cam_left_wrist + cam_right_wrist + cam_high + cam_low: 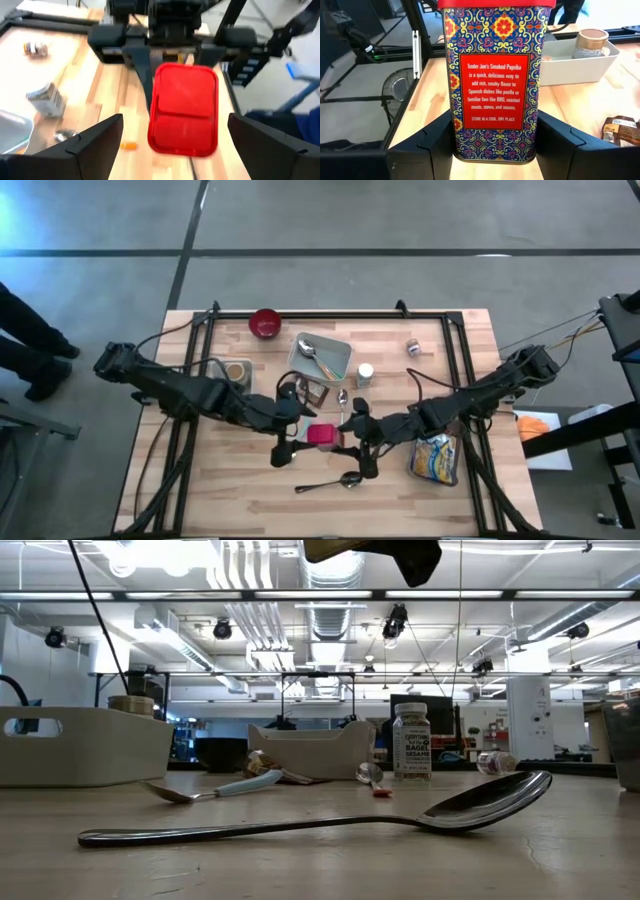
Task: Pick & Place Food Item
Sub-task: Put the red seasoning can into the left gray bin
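Handover mid-table, toward the front edge. Right gripper (355,442) pinches the paprika tin (496,80) by its lower sides. Left gripper (283,442) faces it, fingers (85,145) spread wide, apart from the tin. Best now: move the left gripper in around the tin and close it before the right lets go; right grip looks low, so carry slowly, upright.

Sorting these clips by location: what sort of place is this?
Probably a lab or workshop, not a kitchen: wooden table on bare concrete floor, exposed ceiling ducts and strip lights overhead.
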